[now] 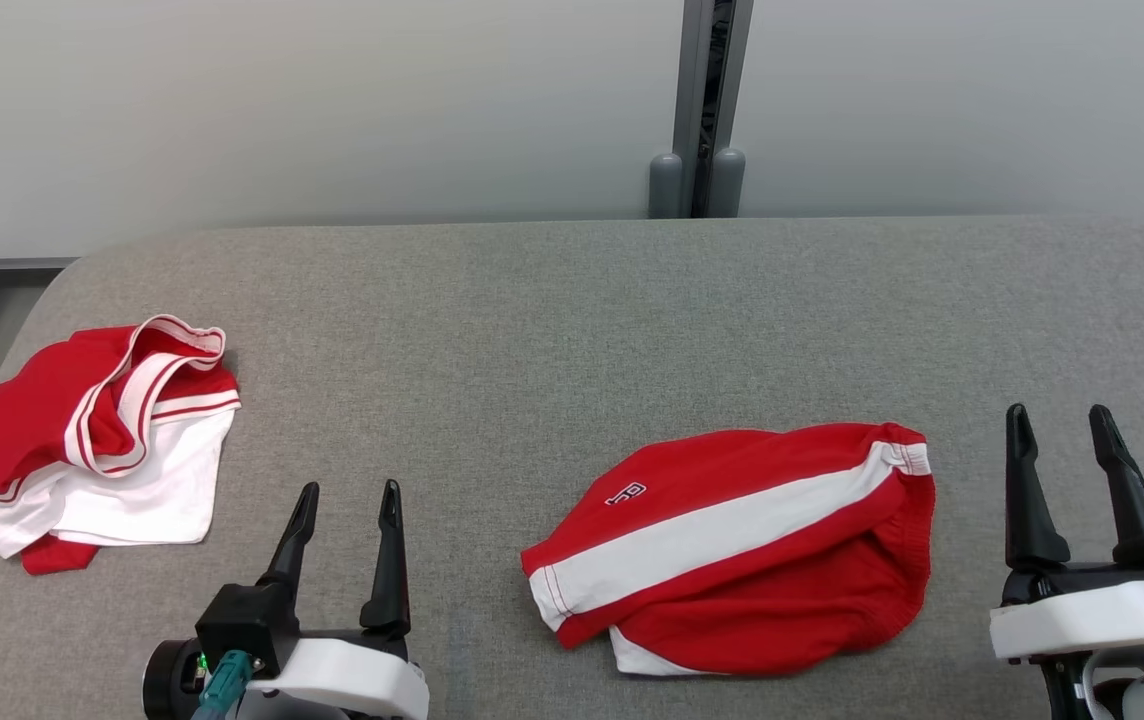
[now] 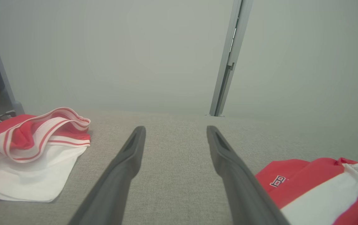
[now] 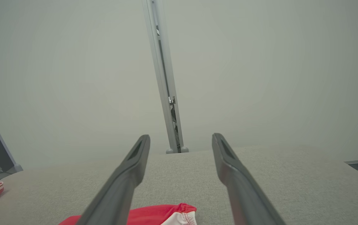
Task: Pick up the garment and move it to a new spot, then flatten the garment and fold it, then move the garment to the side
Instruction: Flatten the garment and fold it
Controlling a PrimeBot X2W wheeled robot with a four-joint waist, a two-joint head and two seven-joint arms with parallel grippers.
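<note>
Both hung well above the table at near edge, empty, fingers spread: left gripper (image 1: 350,487), right gripper (image 1: 1057,410). Red shorts (image 1: 732,545) lay on grey table (image 1: 532,320) between them, long axis slanting near-left to far-right, waistband end near right gripper, so I reckoned right arm closer. Crumpled red-white garment (image 1: 92,430) far left.

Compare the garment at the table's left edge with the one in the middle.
The left garment is bunched up, its striped waistband looped upward; the middle garment lies flatter. The left garment shows a broad white panel; the middle garment is mostly red with one white band and a small logo. Both are red and white, on the grey table.
</note>
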